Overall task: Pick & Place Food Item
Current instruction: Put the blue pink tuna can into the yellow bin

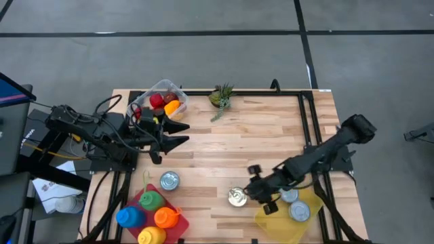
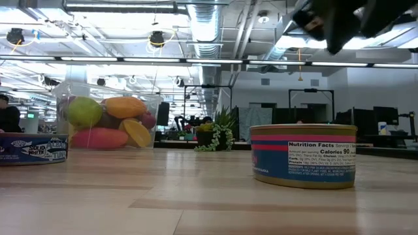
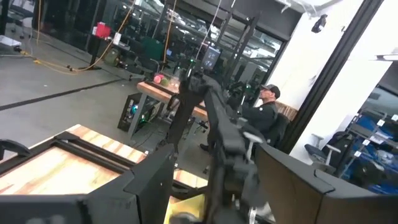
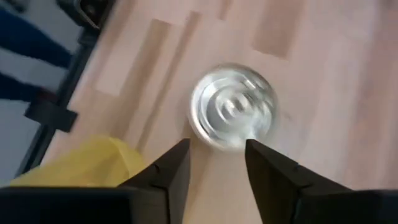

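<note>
A silver-topped tuna can (image 1: 237, 197) stands on the wooden table, near its near edge. In the low view it shows a blue and pink label (image 2: 304, 155). My right gripper (image 1: 261, 193) is open and hovers just right of and above the can. In the right wrist view the can top (image 4: 233, 112) lies just beyond the gap between the fingers (image 4: 214, 155). The gripper also shows high up in the low view (image 2: 333, 19). A second can (image 1: 169, 180) stands further left. My left gripper (image 1: 175, 133) waits open above the table's left side.
A yellow tray (image 1: 271, 220) at the near right corner holds two cans (image 1: 289, 195) (image 1: 299, 211). A red tray (image 1: 178, 227) with coloured squeeze bottles sits near left. A clear tub of toy fruit (image 1: 159, 102) and a small plant (image 1: 220, 97) stand at the far edge.
</note>
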{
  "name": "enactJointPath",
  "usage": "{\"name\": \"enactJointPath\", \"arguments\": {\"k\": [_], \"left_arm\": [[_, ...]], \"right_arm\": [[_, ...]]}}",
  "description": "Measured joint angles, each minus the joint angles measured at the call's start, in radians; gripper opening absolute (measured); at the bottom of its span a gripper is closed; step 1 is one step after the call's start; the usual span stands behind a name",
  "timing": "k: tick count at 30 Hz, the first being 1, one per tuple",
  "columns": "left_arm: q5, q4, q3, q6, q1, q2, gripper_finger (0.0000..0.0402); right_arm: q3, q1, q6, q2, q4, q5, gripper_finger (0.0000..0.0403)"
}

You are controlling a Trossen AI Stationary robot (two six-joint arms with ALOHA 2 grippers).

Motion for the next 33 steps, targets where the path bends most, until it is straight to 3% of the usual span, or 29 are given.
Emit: {"name": "enactJointPath", "arguments": {"k": [6, 17, 22, 27, 33], "left_arm": [[0.0, -0.007, 0.0, 0.001, 0.0, -0.018, 0.0218], [0.0, -0.007, 0.0, -0.009, 0.0, -0.02, 0.0218], [0.0, -0.007, 0.0, -0.014, 0.0, -0.02, 0.0218], [0.0, -0.007, 0.0, -0.014, 0.0, -0.02, 0.0218], [0.0, -0.007, 0.0, -0.014, 0.0, -0.02, 0.0218]], "right_arm": [[0.023, 0.001, -0.14, 0.157, 0.067, -0.049, 0.016], [0.155, 0.011, -0.315, 0.348, -0.024, -0.035, 0.0131], [0.162, 0.029, -0.307, 0.395, -0.048, 0.087, 0.0093], [0.161, 0.016, -0.301, 0.394, -0.068, 0.148, 0.0014], [0.16, -0.064, -0.282, 0.387, -0.108, 0.143, 0.0006]]}}
